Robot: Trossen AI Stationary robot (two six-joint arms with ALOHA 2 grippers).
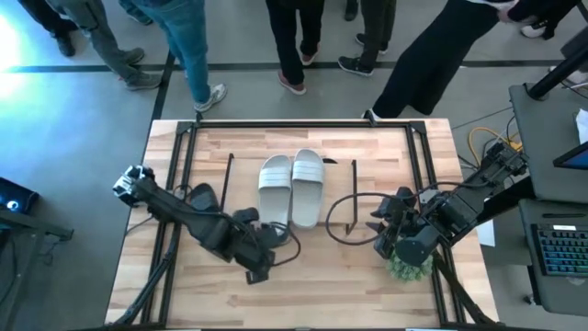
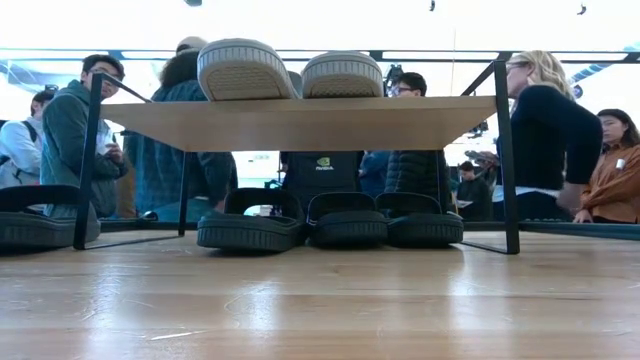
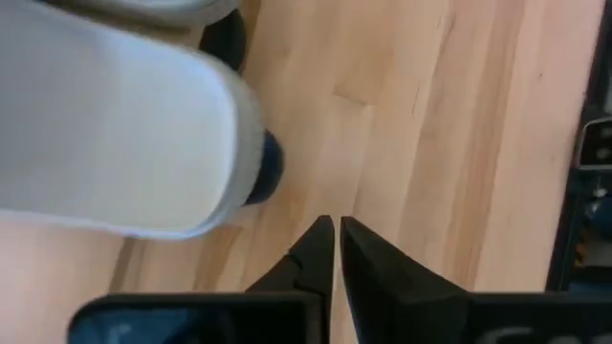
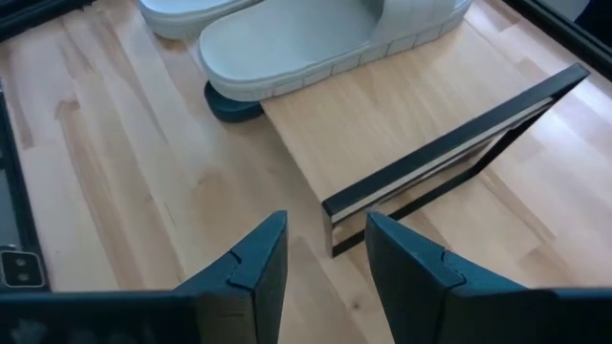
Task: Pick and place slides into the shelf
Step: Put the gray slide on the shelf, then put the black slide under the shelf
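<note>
Two pale slides (image 1: 292, 188) lie side by side on the shelf's top board (image 2: 300, 122), their heels (image 2: 285, 68) overhanging its near edge. Three black slides (image 2: 345, 220) stand in a row on the table under the board. Another black slide (image 2: 40, 215) lies on the table left of the shelf's legs. My left gripper (image 3: 335, 234) is shut and holds nothing; it hangs over the bare table by the shelf's near end (image 1: 274, 234). My right gripper (image 4: 325, 248) (image 1: 381, 225) is open and empty, right of the shelf, pointing at the board's edge (image 4: 449, 143).
A green tuft-like thing (image 1: 409, 267) sits under the right arm near the table's right edge. The right arm's black cable loop (image 1: 344, 221) hangs above the table. Black frame rails (image 1: 294, 126) run around the table. People stand beyond the far edge (image 2: 545, 140).
</note>
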